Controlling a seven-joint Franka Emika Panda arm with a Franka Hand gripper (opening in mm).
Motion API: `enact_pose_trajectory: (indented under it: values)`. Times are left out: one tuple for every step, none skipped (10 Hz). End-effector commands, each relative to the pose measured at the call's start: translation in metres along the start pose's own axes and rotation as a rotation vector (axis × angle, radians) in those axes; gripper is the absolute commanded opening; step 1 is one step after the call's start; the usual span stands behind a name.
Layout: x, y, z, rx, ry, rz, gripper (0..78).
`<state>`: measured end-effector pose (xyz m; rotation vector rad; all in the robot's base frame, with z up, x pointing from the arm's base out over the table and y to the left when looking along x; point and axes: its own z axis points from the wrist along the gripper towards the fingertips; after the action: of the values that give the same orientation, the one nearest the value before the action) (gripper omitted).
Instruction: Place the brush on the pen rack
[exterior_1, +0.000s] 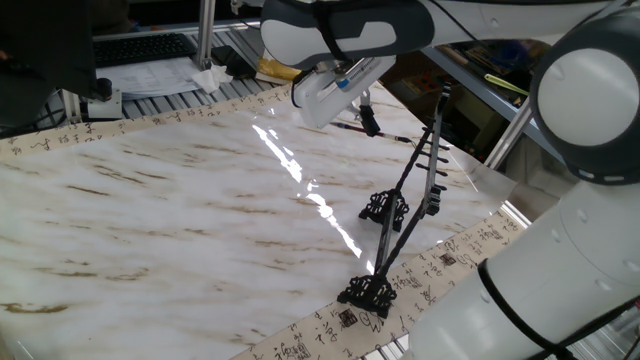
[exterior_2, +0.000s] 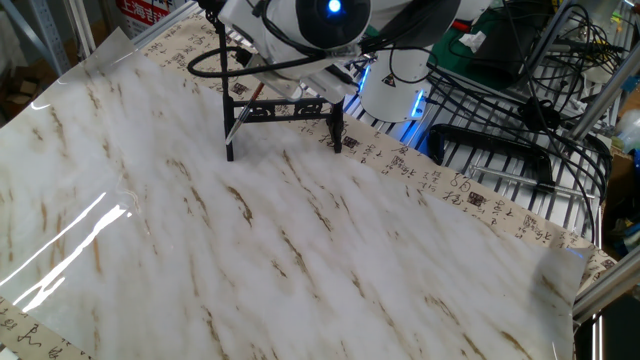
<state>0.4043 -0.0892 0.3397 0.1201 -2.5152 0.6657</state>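
Note:
The black pen rack (exterior_1: 413, 177) stands at the table's right side on two scrolled feet, its pegged bar up high; in the other fixed view it (exterior_2: 290, 110) stands at the far edge. My gripper (exterior_1: 369, 124) hangs just left of the rack's top, above the marble surface. It is shut on the thin dark brush (exterior_1: 394, 137), which lies roughly level and points toward the rack's posts. In the other fixed view the arm hides the gripper, and the brush's reddish handle and pale tip show at the rack's left post.
A keyboard (exterior_1: 140, 48) and papers lie beyond the far left edge. A metal pole (exterior_1: 520, 110) rises right of the rack. The robot base with a blue light (exterior_2: 392, 92) and wire racks (exterior_2: 500, 100) stand behind the table.

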Motion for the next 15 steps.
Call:
enact_pose_trajectory:
  values:
    - [-0.003, -0.002, 0.0, -0.002, -0.012, -0.001, 1.1]
    - [-0.007, -0.005, 0.002, -0.003, -0.022, -0.003, 1.1]
    - [-0.008, -0.006, 0.002, -0.009, -0.023, -0.006, 1.1]
    - [-0.009, -0.008, 0.001, -0.016, -0.022, -0.009, 1.1]
    - [-0.009, -0.011, 0.0, -0.021, -0.023, -0.005, 1.1]
    - [-0.009, -0.011, 0.0, -0.021, -0.022, -0.004, 1.1]
    - [-0.007, -0.016, -0.001, -0.119, -0.032, 0.014, 1.1]
    - [-0.005, -0.019, -0.001, -0.119, -0.053, 0.007, 1.1]
    - [-0.002, -0.024, -0.002, -0.126, -0.073, -0.008, 1.1]
    - [-0.003, -0.032, -0.006, -0.148, -0.092, -0.028, 1.1]
    - [-0.005, -0.034, -0.008, -0.156, -0.094, -0.034, 1.1]
    - [-0.011, -0.047, -0.018, -0.225, -0.097, -0.04, 1.1]
    - [-0.014, -0.053, -0.022, -0.294, -0.086, -0.029, 1.1]
    - [-0.015, -0.054, -0.023, -0.353, -0.086, -0.005, 1.1]
    - [-0.015, -0.054, -0.023, -0.377, -0.087, 0.014, 1.1]
